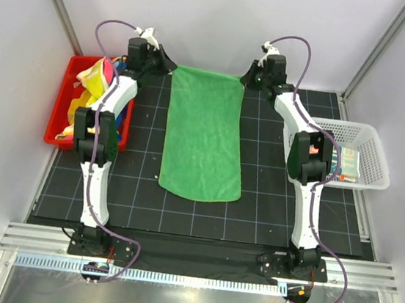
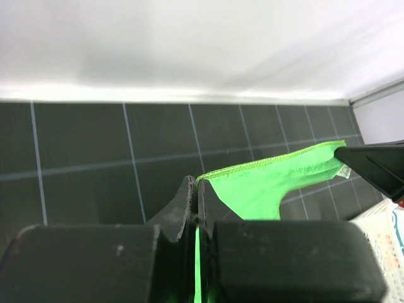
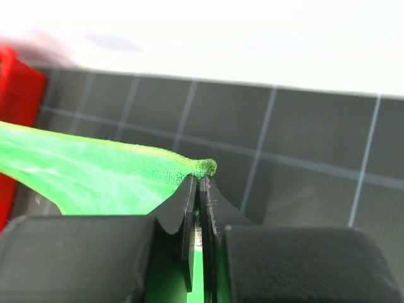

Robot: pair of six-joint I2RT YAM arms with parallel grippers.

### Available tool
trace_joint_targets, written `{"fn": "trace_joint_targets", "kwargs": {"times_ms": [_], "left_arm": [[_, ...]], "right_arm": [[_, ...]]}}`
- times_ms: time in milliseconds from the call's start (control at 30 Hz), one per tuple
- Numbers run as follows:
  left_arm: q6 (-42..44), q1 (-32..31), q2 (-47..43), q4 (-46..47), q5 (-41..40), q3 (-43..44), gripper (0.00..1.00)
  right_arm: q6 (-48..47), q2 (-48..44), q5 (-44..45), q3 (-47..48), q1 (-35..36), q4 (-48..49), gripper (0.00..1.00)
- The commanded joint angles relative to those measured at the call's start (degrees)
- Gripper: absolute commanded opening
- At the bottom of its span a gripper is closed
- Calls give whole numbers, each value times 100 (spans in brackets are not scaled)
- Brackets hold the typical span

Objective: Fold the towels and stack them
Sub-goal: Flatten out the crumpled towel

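Green towel [image 1: 204, 137]: held up by its far edge over the centre of the table [image 1: 262, 210], long side running near to far. No fold in it yet. The wrist views show the far hem raised off the mat and stretched between the two arms.

Left gripper [image 1: 167, 66]: clamped on the far-left corner, with cloth pinched between the fingers.
Right gripper [image 1: 247, 78]: clamped on the far-right corner, with the hem bunched just above the fingertips.

Red bin [image 1: 57, 115], left side of the table: holds a heap of loose towels [image 1: 93, 82]. Yellow and pink-red are visible, with a hint of blue. They are unfolded, and I cannot count them.

White mesh basket [image 1: 371, 135], right side: a pale item [image 1: 347, 163] with teal print lies inside. I cannot tell whether it is a folded towel.

Progress (judgement): early. The first towel is spread and gripped, ready for its first fold, probably by bringing the far edge toward the near edge. No stack is visible on the table. Left to do: fold this towel, set it down, then fetch, fold and stack each towel from the bin.
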Motion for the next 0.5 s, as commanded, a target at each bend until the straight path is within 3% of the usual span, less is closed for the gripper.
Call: {"fn": "trace_joint_targets", "kwargs": {"times_ms": [0, 467], "left_arm": [[-58, 39, 78, 689, 273, 571, 0], [-129, 180, 720, 918, 423, 1089, 0]], "right_arm": [[50, 24, -104, 768, -49, 532, 1], [94, 359, -34, 935, -172, 690, 1]]}}
